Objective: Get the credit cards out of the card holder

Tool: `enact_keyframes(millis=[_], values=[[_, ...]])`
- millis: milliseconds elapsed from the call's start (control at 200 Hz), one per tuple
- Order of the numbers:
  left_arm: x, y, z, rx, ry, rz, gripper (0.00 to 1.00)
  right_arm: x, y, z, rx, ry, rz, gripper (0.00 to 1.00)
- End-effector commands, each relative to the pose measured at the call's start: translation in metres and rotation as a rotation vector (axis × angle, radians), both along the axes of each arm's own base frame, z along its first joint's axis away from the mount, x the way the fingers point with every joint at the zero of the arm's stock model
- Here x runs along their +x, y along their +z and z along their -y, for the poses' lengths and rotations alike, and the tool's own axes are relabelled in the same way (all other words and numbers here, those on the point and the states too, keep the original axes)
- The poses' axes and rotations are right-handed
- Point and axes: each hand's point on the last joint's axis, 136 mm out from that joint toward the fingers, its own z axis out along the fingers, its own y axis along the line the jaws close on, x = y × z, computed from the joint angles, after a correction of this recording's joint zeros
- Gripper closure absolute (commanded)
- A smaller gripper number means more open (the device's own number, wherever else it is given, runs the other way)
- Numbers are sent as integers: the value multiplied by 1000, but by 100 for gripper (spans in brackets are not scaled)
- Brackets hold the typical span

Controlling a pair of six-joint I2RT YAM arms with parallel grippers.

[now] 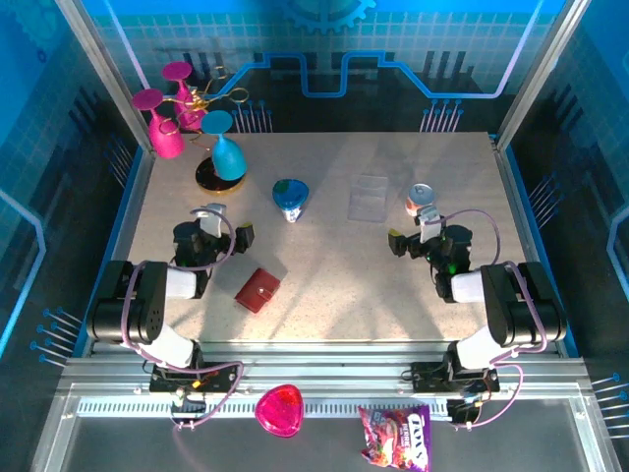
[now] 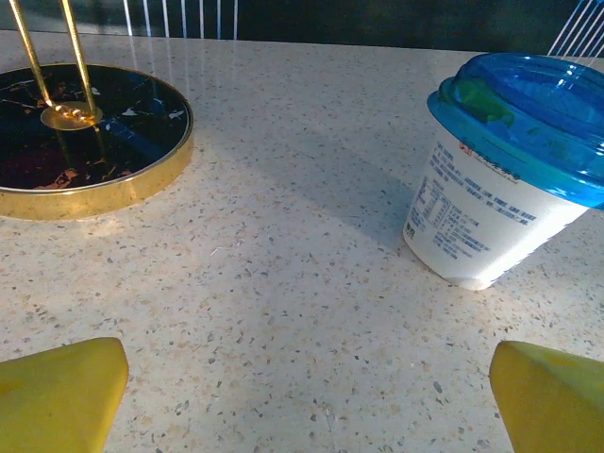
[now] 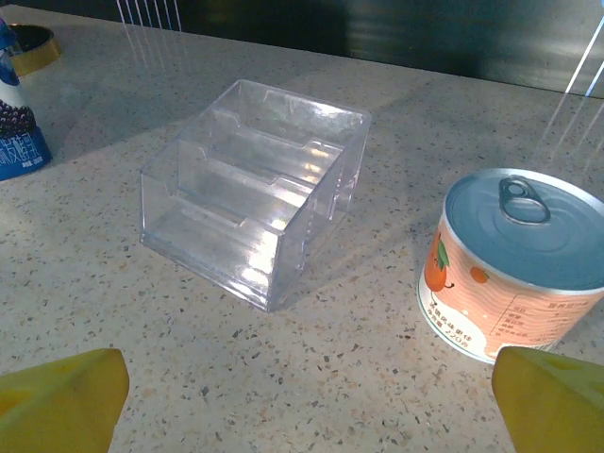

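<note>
Overhead, the speckled surface [image 1: 334, 295] spreads wide, with the left arm [image 1: 147, 300] and the right arm [image 1: 511, 305] folded at its near edge. A gold-rimmed glass stand [image 1: 218, 175] with pink and blue goblets occupies the far left corner. Toward the far middle sit a clear plastic tiered rack [image 3: 255, 189], a blue-lidded yogurt cup [image 2: 500, 189] standing upright, and an orange-printed can [image 3: 514, 274] standing upright just right of the rack. The card holder [image 1: 257, 290], dark red and folded shut, lies flat between the arms, nearer the left one and touched by neither. The left claw [image 2: 307, 396] is released, its yellow fingertips spread wide and facing the cup. The right claw [image 3: 307, 401] is equally spread, aimed between rack and can.
</note>
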Motion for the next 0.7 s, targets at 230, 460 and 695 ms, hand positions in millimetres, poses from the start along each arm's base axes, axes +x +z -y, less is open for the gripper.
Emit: enact_keyframes(millis=[230,460,695], values=[[0,8,2,6,-29,40,1,9,10,6,4,-10,25,0],[1,8,-1,-6,-20,36,1,11,10,9,14,-19,17,0],[1,8,-1,-7,-20,36,1,11,10,8,14,-17,17,0]])
